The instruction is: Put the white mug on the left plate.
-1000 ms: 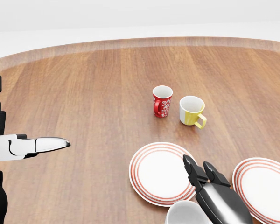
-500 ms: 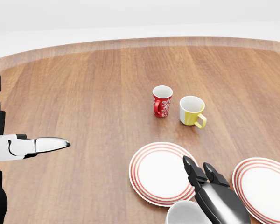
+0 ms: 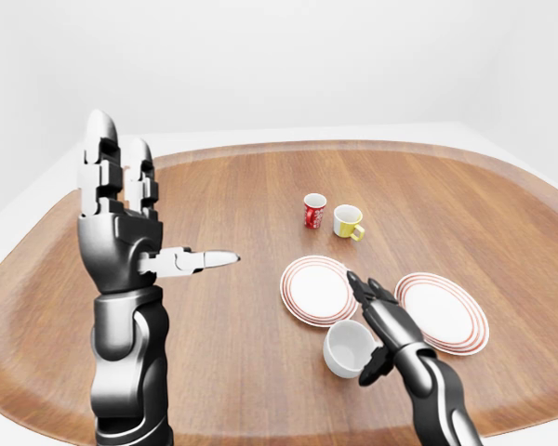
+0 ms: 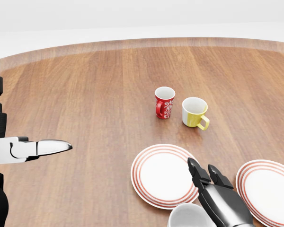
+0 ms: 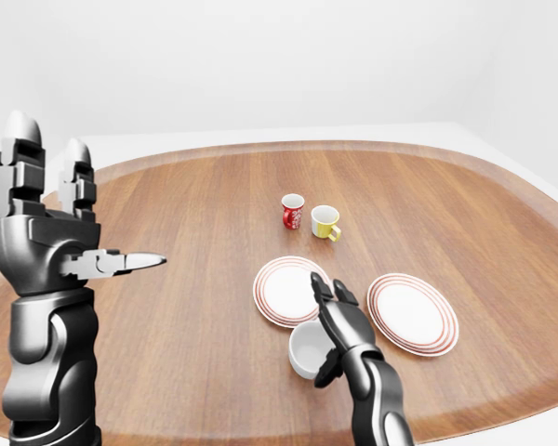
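Note:
The white mug stands upright on the table, just below the left plate in the left-eye view; only its rim shows in the head view. My right hand is right beside the mug on its right. Its fingers stretch out over the plate's lower right rim, its thumb hangs by the mug's side, and it is open. My left hand is raised upright at the left, open and empty, with one finger pointing right.
A right plate with the same red rings lies to the right of my right hand. A red patterned mug and a yellow mug stand above the left plate. The round wooden table stretches to the left.
My right hand has slipped slightly down and to the right in the head view. The mug, the plates and the left hand have barely moved.

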`<state>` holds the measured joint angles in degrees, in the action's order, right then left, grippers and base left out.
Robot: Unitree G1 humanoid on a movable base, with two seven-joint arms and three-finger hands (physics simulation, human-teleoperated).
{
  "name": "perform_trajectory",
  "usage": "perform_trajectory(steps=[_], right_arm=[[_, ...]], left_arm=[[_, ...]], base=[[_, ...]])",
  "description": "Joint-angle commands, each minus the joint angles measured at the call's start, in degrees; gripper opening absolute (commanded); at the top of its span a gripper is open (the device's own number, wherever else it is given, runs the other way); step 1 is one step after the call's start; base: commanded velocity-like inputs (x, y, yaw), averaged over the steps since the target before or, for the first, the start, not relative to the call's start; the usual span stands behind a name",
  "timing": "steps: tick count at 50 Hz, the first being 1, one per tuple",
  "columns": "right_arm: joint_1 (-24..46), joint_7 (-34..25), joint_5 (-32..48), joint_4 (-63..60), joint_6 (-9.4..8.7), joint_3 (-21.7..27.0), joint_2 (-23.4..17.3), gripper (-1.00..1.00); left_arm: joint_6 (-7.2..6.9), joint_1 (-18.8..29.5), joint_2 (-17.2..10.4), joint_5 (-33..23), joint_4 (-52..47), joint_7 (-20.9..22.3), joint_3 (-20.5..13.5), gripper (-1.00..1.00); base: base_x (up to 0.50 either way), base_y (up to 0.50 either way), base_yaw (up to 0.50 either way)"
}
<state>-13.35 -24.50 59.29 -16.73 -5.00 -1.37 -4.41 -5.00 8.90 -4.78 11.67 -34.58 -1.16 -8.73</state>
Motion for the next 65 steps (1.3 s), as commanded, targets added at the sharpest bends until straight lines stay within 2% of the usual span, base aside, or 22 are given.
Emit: perform_trajectory(steps=[1,65], right_arm=[[1.0,1.6,-0.3,2.3,0.0,0.0,-0.2,1.0],[1.8,3.5,1.5,6.5,0.0,-2.9,-0.5,1.0]], left_arm=[[0.0,-0.2,0.1,-0.2,0.2,0.1,0.1,0.99],[0.0,0.1,0.0,-0.1,0.2,0.0,0.0,0.99]], base=[[0.0,0.0,0.0],[0.0,0.0,0.0]])
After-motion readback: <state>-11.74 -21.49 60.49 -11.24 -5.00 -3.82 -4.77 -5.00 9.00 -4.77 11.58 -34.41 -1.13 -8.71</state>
